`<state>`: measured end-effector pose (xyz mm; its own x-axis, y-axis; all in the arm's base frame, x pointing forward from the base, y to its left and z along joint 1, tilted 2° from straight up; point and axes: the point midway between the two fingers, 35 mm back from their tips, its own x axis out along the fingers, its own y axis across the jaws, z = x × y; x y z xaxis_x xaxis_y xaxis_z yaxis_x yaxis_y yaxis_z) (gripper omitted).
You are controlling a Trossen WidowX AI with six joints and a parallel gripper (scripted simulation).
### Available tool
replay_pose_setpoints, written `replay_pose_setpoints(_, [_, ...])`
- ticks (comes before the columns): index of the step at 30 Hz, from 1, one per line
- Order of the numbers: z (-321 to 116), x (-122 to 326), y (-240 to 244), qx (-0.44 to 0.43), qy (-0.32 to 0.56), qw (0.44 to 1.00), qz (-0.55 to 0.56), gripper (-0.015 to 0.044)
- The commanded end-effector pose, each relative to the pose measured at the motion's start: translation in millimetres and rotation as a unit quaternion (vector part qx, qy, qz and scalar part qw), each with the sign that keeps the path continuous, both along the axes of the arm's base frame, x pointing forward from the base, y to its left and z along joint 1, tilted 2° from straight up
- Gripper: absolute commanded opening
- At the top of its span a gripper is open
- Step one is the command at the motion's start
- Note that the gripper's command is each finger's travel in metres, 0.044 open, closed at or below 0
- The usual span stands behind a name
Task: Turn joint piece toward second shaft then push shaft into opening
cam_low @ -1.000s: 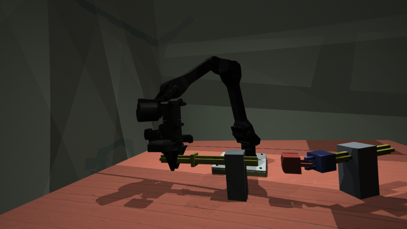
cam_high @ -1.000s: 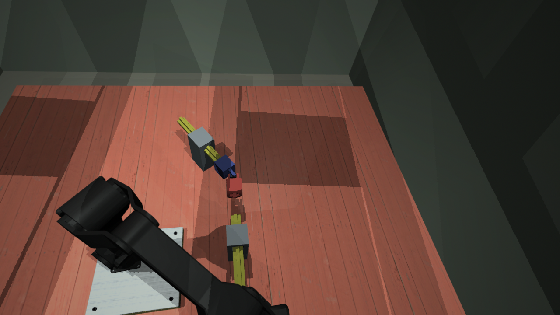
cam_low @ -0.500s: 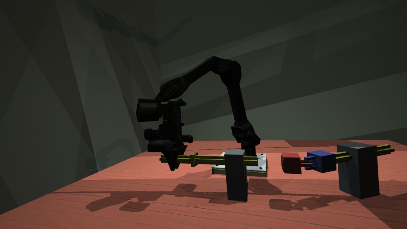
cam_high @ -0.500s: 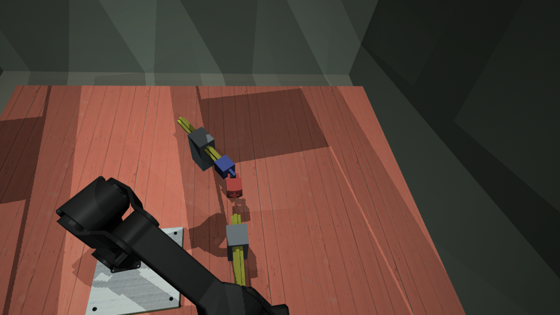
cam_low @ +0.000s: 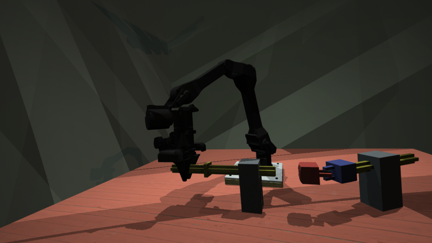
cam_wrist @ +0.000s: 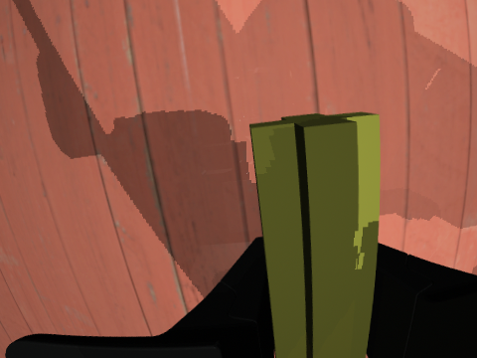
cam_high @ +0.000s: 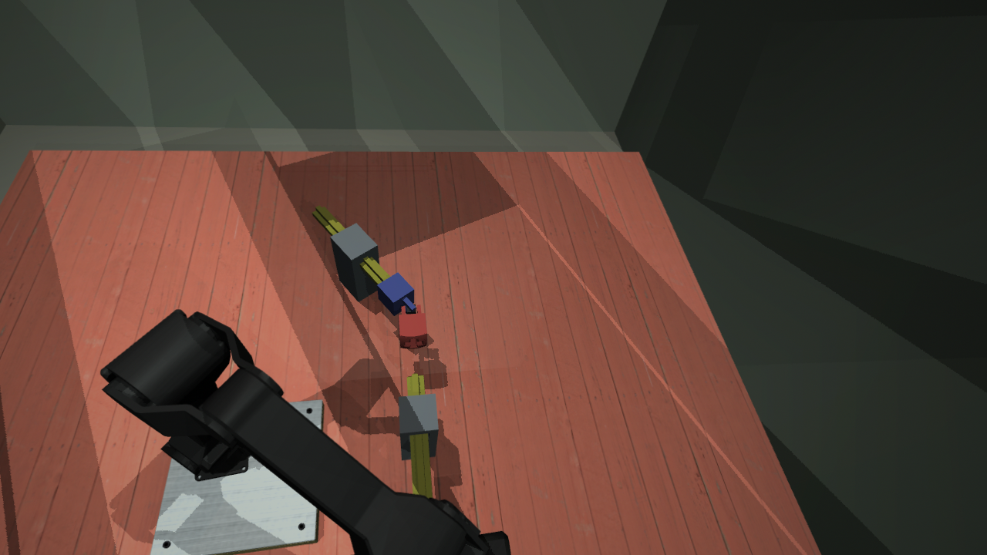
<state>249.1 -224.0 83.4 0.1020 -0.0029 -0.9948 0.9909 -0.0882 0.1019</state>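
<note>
The second shaft [cam_high: 420, 465] [cam_low: 223, 169] [cam_wrist: 333, 199], olive yellow with a collar, runs through its grey block [cam_high: 418, 412] [cam_low: 250, 187]. Its front end sticks out a little towards the joint piece, with a gap between them. The red joint piece [cam_high: 412, 325] [cam_low: 308, 173] hangs hinged on the blue yoke [cam_high: 395, 290] [cam_low: 341, 171], and its opening faces the second shaft's end. The fixed shaft [cam_high: 375, 269] [cam_low: 363, 166] passes through the other grey block [cam_high: 355, 241] [cam_low: 371, 181]. My gripper [cam_low: 185, 175] is shut on the second shaft behind the collar, near its rear end. In the top view the fingers are out of view.
The arm's metal base plate [cam_high: 276, 496] [cam_low: 271, 183] lies on the red plank table [cam_high: 586, 414] [cam_low: 120, 211] beside the second shaft. The arm [cam_high: 310, 449] [cam_low: 211, 77] arches from it to the shaft's rear. The grey blocks stand upright on the table.
</note>
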Motion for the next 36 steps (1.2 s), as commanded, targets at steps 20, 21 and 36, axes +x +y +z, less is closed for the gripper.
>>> replay_pose_setpoints(20, [-1.2,3.5,34.7,0.004,0.031,1.000,-0.002,0.0000])
replay_pose_setpoints(21, [-1.2,3.6,36.3,0.004,0.031,1.000,-0.002,0.0000])
replay_pose_setpoints(36, [-1.2,5.9,59.6,0.005,0.031,0.999,-0.002,0.0000])
